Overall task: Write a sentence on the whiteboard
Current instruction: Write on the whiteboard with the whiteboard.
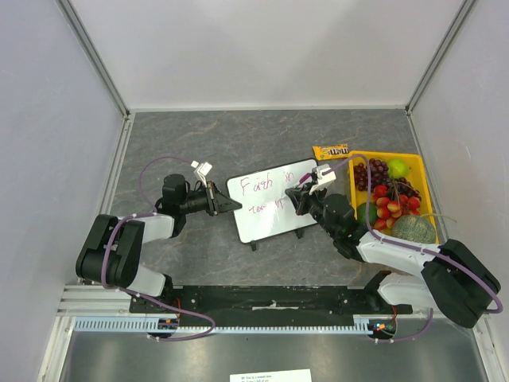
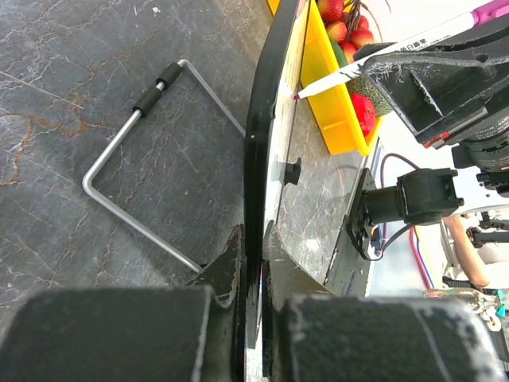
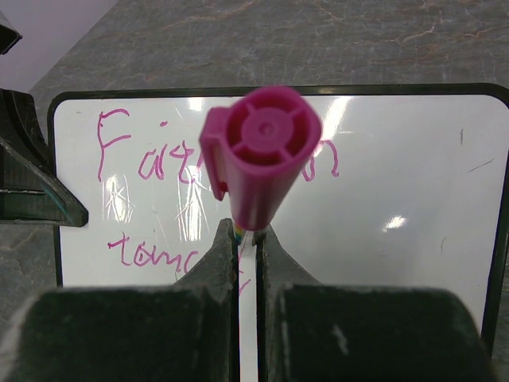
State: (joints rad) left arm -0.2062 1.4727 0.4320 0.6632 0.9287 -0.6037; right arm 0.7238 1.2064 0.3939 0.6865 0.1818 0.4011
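The whiteboard (image 1: 274,215) stands tilted at mid-table, propped on a wire stand (image 2: 131,151). My left gripper (image 1: 229,205) is shut on the board's left edge; in the left wrist view the black frame (image 2: 256,143) runs edge-on between the jaws of the left gripper (image 2: 254,255). My right gripper (image 3: 248,239) is shut on a white marker with a magenta end cap (image 3: 262,151). The marker's tip (image 2: 301,95) touches the board face. The sentence (image 3: 135,155) reads "Faith in" in pink, with "tomo" begun on a second line; the marker hides part of it.
A yellow tray (image 1: 382,155) of grapes, strawberries, lime and a melon (image 1: 413,229) sits right of the board, behind the right arm. A yellow candy packet (image 1: 331,150) lies at the tray's far-left corner. White walls enclose the table on three sides.
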